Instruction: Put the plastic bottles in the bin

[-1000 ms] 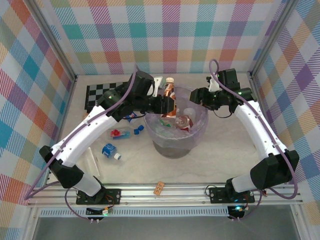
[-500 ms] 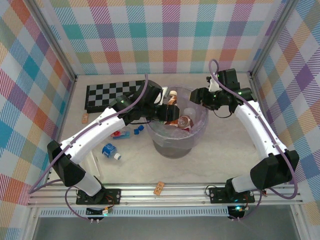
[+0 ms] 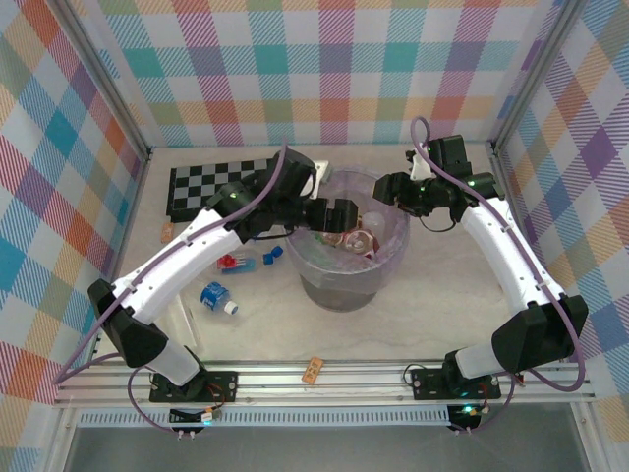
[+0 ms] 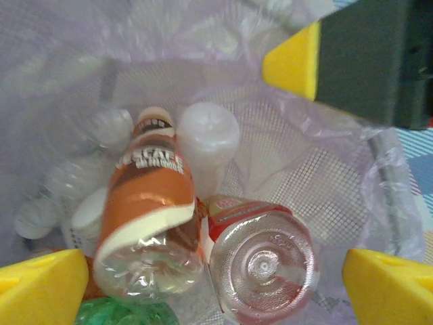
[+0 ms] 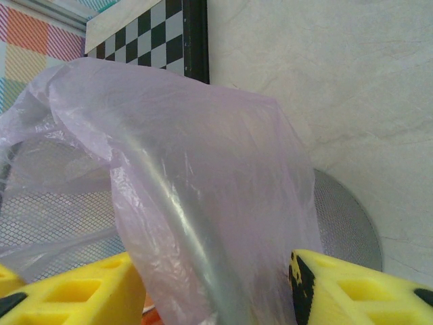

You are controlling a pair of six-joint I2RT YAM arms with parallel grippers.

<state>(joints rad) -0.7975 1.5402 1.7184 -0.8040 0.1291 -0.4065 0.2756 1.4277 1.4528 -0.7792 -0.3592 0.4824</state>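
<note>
The bin (image 3: 393, 258), grey with a lilac bag, stands mid-table. My left gripper (image 3: 339, 214) hangs open over its mouth, nothing between the yellow fingers (image 4: 40, 288). Below it in the bin lie plastic bottles: an orange-labelled one (image 4: 149, 210), a red-labelled one (image 4: 260, 254) and a white-capped one (image 4: 206, 135). My right gripper (image 3: 393, 192) is part open at the bin's far right rim (image 5: 196, 250), bag and rim between its pads (image 5: 358, 291). On the table left of the bin lie a red-capped clear bottle (image 3: 236, 263) and a blue-labelled bottle (image 3: 215, 295).
A black-and-white chequered board (image 3: 211, 182) lies at the back left. Small blue pieces (image 3: 273, 254) sit beside the bin. One tan cork (image 3: 314, 370) rests near the front rail and another (image 3: 167, 231) by the left wall.
My left gripper has opened and let go of the orange-labelled bottle, which now lies inside the bin. The left wrist swung lower over the bin. The right arm has not moved.
</note>
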